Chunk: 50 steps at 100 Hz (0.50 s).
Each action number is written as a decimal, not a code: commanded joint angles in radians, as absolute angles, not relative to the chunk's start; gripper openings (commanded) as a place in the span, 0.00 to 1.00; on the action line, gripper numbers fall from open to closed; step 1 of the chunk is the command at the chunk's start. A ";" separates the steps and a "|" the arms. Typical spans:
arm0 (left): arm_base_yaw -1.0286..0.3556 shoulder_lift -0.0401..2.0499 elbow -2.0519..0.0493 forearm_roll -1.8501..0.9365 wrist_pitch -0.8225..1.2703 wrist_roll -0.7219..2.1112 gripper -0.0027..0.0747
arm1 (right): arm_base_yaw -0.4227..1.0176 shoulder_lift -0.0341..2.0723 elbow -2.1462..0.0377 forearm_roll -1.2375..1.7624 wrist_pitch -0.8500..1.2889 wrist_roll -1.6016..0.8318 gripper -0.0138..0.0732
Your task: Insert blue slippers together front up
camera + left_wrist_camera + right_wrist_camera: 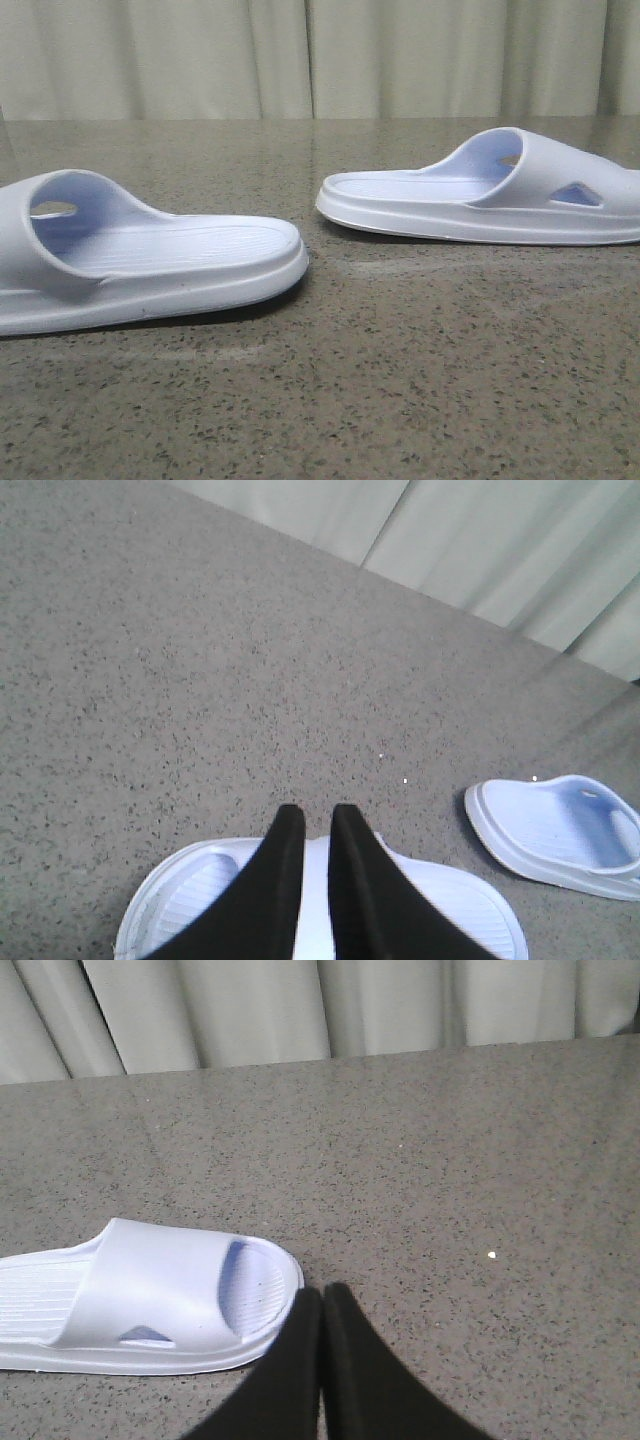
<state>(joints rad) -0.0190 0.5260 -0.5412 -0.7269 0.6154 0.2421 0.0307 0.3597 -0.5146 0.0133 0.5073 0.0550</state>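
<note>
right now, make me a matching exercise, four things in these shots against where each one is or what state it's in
Things:
1. left slipper
2. right slipper
3. left hand
4. right hand

Places or states:
A. fingers pressed together, over bare table beside a slipper's toe end
B. nearer the front camera, heel pointing right
C. fingers slightly apart, above a slipper
D. farther back, triangular cut-out facing the front camera

Pairs: 1-B, 2-D, 3-C, 4-A

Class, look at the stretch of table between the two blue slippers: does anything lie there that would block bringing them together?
Nothing visible does. The left slipper and the right slipper lie apart, with only bare speckled table in the gap between them.
</note>
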 commanded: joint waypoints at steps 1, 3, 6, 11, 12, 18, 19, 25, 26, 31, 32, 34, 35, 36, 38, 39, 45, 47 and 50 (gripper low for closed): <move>-0.018 0.546 -0.575 -0.761 0.596 0.235 0.06 | 0.025 0.375 -0.551 0.021 0.436 0.055 0.04; -0.018 0.546 -0.575 -0.762 0.598 0.235 0.06 | 0.025 0.375 -0.551 0.023 0.436 0.055 0.04; -0.018 0.546 -0.575 -0.766 0.606 0.237 0.08 | 0.025 0.375 -0.551 0.025 0.436 0.055 0.06; -0.018 0.546 -0.575 -0.770 0.617 0.239 0.13 | 0.025 0.375 -0.551 0.032 0.436 0.055 0.10; -0.018 0.546 -0.575 -0.770 0.619 0.239 0.14 | 0.025 0.375 -0.551 0.032 0.436 0.055 0.11; -0.018 0.546 -0.575 -0.770 0.629 0.239 0.26 | 0.025 0.375 -0.551 0.037 0.436 0.055 0.19; -0.018 0.546 -0.575 -0.770 0.631 0.239 0.27 | 0.025 0.375 -0.551 0.037 0.436 0.055 0.21; -0.018 0.546 -0.575 -0.771 0.633 0.239 0.42 | 0.025 0.375 -0.551 0.040 0.436 0.055 0.32; -0.018 0.546 -0.575 -0.771 0.633 0.239 0.44 | 0.025 0.375 -0.551 0.040 0.434 0.055 0.33; -0.018 0.546 -0.575 -0.771 0.633 0.239 0.56 | 0.025 0.375 -0.551 0.040 0.432 0.055 0.43; -0.018 0.546 -0.575 -0.771 0.633 0.239 0.58 | 0.025 0.375 -0.551 0.040 0.432 0.055 0.44; -0.018 0.546 -0.575 -0.771 0.633 0.239 0.62 | 0.025 0.375 -0.551 0.040 0.430 0.055 0.47; -0.018 0.546 -0.575 -0.771 0.631 0.239 0.63 | 0.025 0.375 -0.551 0.040 0.430 0.055 0.48; -0.018 0.546 -0.575 -0.771 0.631 0.239 0.65 | 0.025 0.375 -0.551 0.040 0.430 0.055 0.49; -0.018 0.546 -0.575 -0.771 0.631 0.239 0.67 | 0.025 0.375 -0.551 0.040 0.430 0.055 0.51; -0.018 0.546 -0.575 -0.771 0.631 0.239 0.68 | 0.025 0.375 -0.551 0.040 0.430 0.055 0.51; -0.018 0.546 -0.575 -0.771 0.633 0.239 0.70 | 0.025 0.375 -0.551 0.040 0.423 0.055 0.51; -0.018 0.546 -0.575 -0.771 0.633 0.239 0.70 | 0.025 0.375 -0.551 0.040 0.421 0.055 0.51; -0.018 0.546 -0.575 -0.771 0.631 0.239 0.70 | 0.025 0.375 -0.551 0.040 0.417 0.055 0.51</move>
<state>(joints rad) -0.0190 0.5358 -0.5419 -0.7310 0.6718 0.2421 0.0307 0.3597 -0.5146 0.0403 0.5093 0.0550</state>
